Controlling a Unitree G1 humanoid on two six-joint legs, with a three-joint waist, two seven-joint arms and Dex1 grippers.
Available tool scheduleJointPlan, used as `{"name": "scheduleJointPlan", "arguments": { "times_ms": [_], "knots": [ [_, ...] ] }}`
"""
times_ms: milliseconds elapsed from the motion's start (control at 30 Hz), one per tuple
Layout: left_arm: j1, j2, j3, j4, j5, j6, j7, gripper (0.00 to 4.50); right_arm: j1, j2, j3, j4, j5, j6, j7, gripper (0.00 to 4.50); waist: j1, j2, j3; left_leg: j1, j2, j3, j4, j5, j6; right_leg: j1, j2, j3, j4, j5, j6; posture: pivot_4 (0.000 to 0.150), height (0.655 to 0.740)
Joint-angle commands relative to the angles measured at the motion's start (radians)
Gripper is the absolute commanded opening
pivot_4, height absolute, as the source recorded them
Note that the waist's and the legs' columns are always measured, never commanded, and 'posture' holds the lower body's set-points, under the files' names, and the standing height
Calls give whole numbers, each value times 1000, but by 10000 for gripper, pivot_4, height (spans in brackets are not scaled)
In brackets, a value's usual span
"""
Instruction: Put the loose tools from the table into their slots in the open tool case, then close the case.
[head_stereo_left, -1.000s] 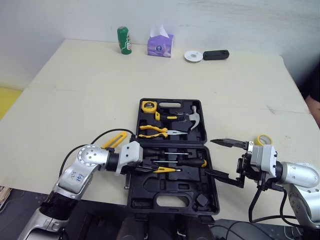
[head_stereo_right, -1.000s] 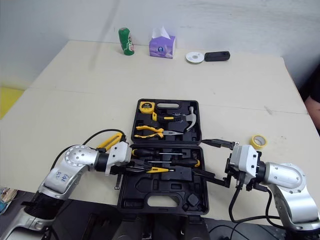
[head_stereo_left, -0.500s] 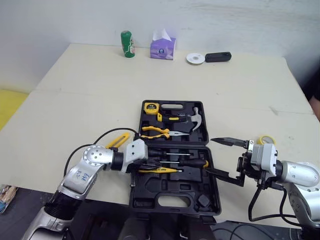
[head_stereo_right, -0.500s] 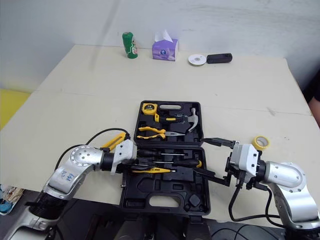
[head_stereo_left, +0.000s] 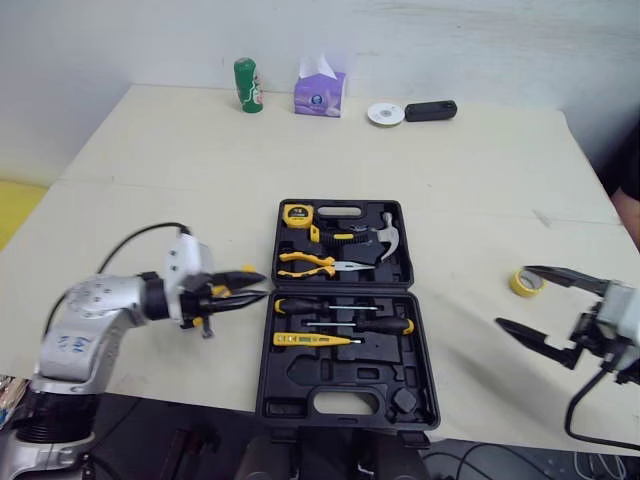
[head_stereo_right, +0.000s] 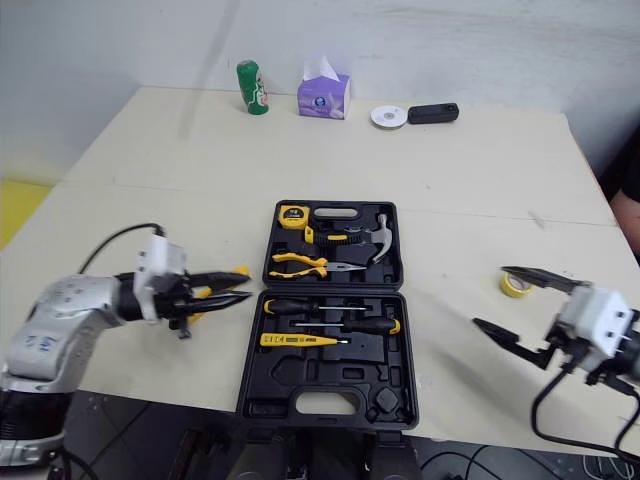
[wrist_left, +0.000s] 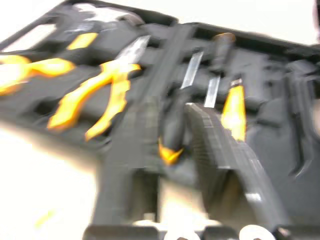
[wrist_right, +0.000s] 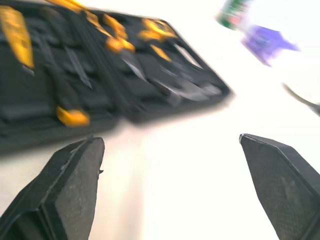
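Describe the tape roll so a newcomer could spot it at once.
Find the open black tool case in the middle of the table. Right of it, a small tape roll lies alone. It is the only yellow ring outside the case.

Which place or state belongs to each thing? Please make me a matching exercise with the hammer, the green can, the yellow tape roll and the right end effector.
Things:
1. hammer
2. green can
3. yellow tape roll
4. right end effector

Places or states:
A. on the table, to the right of the tool case
B. open, holding nothing
C. at the table's far edge, beside the tissue box
D. in the tool case's far half

Pairs: 1-D, 2-C, 3-A, 4-B.
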Motion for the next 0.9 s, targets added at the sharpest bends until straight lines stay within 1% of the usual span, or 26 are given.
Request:
{"name": "scheduleJointPlan", "arguments": {
  "times_ms": [33,67,100,167,300,367,433,500,567,633,700,767,900],
  "knots": [
    [-4,25,130,144,48,-140,71,30684,-9,-20,-116,153,-16,-91,-29,45000,-1,0,0,0,0,1,-1,0,0,0,0,0,0,0,0,1500,7400],
    [-8,29,148,182,60,-172,83,33299,-11,-25,-130,188,-20,-110,-29,45000,-1,0,0,0,0,1,-1,-1,0,-1,0,0,0,0,0,1500,7400],
    [-4,44,175,225,65,-178,99,38070,-2,-35,-148,230,-34,-138,-28,45000,-1,0,0,0,0,1,-2,-1,0,-1,0,0,-1,0,0,1500,7400],
    [22,90,246,344,80,-228,110,44523,25,-60,-200,344,-62,-202,-35,45000,-1,0,0,0,0,2,-3,-2,0,-1,-1,1,-1,0,0,1500,7400],
    [49,151,326,535,94,-344,128,44523,45,-100,-261,533,-74,-284,-69,45000,-5,-2,1,3,0,5,-11,-1,0,-2,-1,1,-3,0,0,1500,7400],
    [67,184,378,657,116,-392,193,44523,62,-116,-299,629,-83,-307,-118,45000,-9,-3,2,4,0,6,-11,-1,-1,-2,-1,1,-3,0,0,1500,7400],
    [86,201,404,730,133,-440,233,44523,75,-128,-320,693,-87,-333,-145,45000,-13,-3,2,5,0,7,-11,-2,0,-2,-2,3,-3,0,0,1500,7400],
    [134,215,476,822,112,-458,281,44523,126,-129,-350,762,-101,-357,-202,45000,-15,-3,2,7,0,8,-12,-2,-1,-1,-2,4,-3,0,0,1500,7400],
    [169,232,522,898,100,-469,319,44523,165,-124,-365,804,-106,-370,-245,45000,-20,-4,3,8,0,8,-13,-3,-3,-1,-3,5,-2,0,0,1500,7400],
    [197,254,532,963,122,-501,368,44523,190,-118,-366,825,-104,-374,-277,45000,-25,-4,3,9,0,8,-14,-7,-8,-1,-3,5,-2,-1,-1,1500,7400],
    [222,271,549,1016,120,-520,389,44523,217,-107,-366,847,-101,-379,-310,45000,-26,-4,3,10,0,8,-14,-7,-7,-1,-3,5,-2,-1,-1,1500,7400],
    [228,276,558,1039,103,-521,387,44523,234,-103,-358,861,-102,-389,-328,45000,-27,-5,3,12,0,9,-14,-9,-5,0,-3,6,-1,-1,-1,1500,7400],
    [213,267,546,1044,94,-540,373,44523,230,-96,-334,865,-96,-395,-342,45000,-28,-5,3,13,0,10,-15,-10,-6,0,-3,8,0,-1,-2,1500,7400]
  ]
}}
